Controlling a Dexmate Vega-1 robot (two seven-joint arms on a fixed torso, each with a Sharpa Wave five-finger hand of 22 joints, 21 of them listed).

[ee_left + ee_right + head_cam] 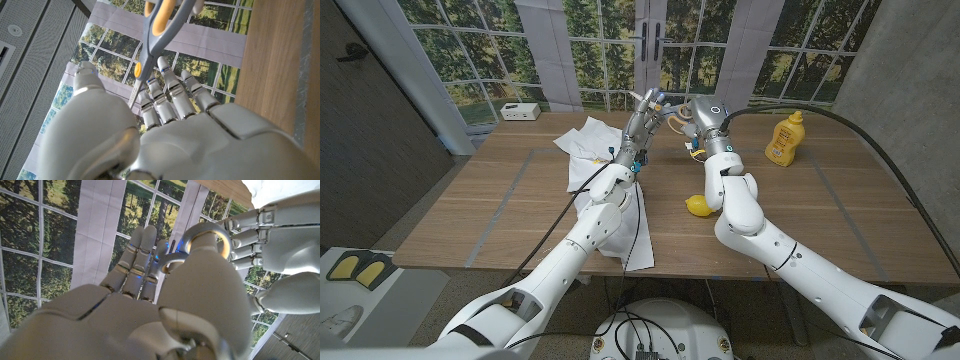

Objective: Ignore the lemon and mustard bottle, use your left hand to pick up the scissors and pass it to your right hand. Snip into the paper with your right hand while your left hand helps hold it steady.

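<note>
Left wrist view puts us right behind our left hand, whose fingers close on the blade end of the scissors, the grey and yellow handles pointing away toward the window backdrop. In the right wrist view our right hand has its thumb through one handle loop, with its fingers curled beside the other; we judge it has a grip, though the thumb hides much of the contact. The fingers of the left hand show there too, close against the handles.

From the head view both hands meet raised above the far middle of the table, so the scissors are in the air between them, to the right of the crumpled top of the paper. We read this as the handover itself, about midway through the task.

To do it well, we should seat the right thumb and fingers fully in the loops before the left fingers let go of the blades, then draw the left hand straight back along the blade line so nothing catches.

For room: the paper runs from left of the hands down under our left forearm to the near edge, where a corner overhangs. The lemon lies just beside our right forearm, and the mustard bottle stands well apart on the right, so the right elbow should swing with care.
</note>
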